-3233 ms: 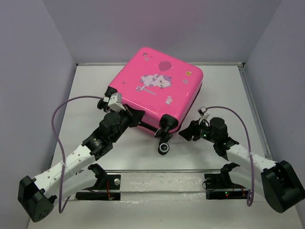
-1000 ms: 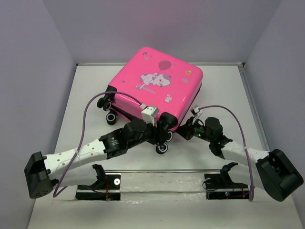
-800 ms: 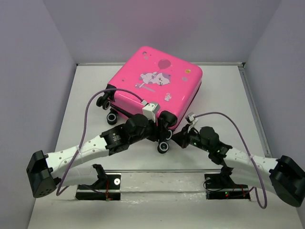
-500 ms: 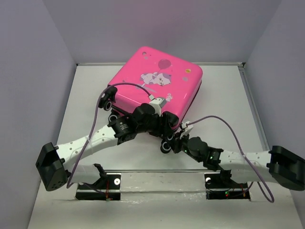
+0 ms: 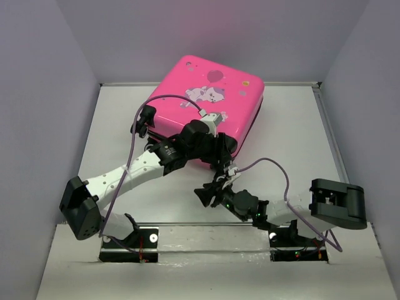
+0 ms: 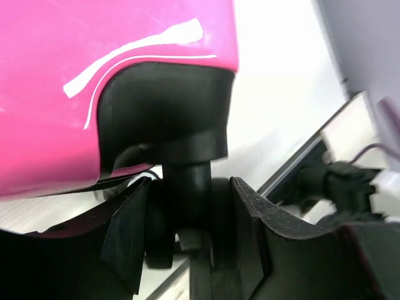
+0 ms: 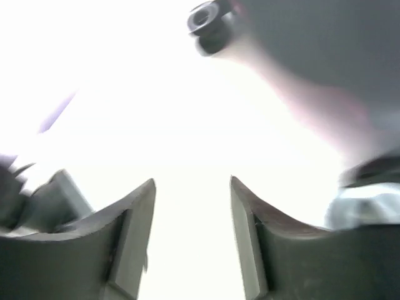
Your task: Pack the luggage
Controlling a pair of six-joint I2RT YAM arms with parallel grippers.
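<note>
The suitcase (image 5: 209,100) lies flat and closed at the far middle of the table (image 5: 294,144), turned slightly askew, its pink lid facing up with the white cartoon print (image 5: 207,92) near the centre. One black caster wheel (image 5: 144,118) shows at the case's 9 o'clock edge, clear of both arms. At the case's 6 o'clock corner the left gripper (image 5: 220,152) sits against the shell. The left wrist view shows that corner close up: the black wheel housing (image 6: 164,109) set into the pink shell, the wheel stem (image 6: 186,187) dropping from it, and the left gripper's two fingers (image 6: 128,228) standing either side of the stem and wheel, partly spread and close against them; whether they press on the wheel cannot be told. The left arm (image 5: 125,178) runs from its base at 7 o'clock up to that corner, with a purple cable (image 5: 165,100) looping over the lid. The right gripper (image 5: 209,192) is held above the table at 6 o'clock from the case, apart from it, pointing toward 9 o'clock. In the right wrist view its fingers (image 7: 134,219) stand parted with only overexposed white between them, holding nothing; a small dark wheel (image 7: 209,25) appears blurred at the top. The right arm (image 5: 294,209) extends back toward 4 o'clock.
</note>
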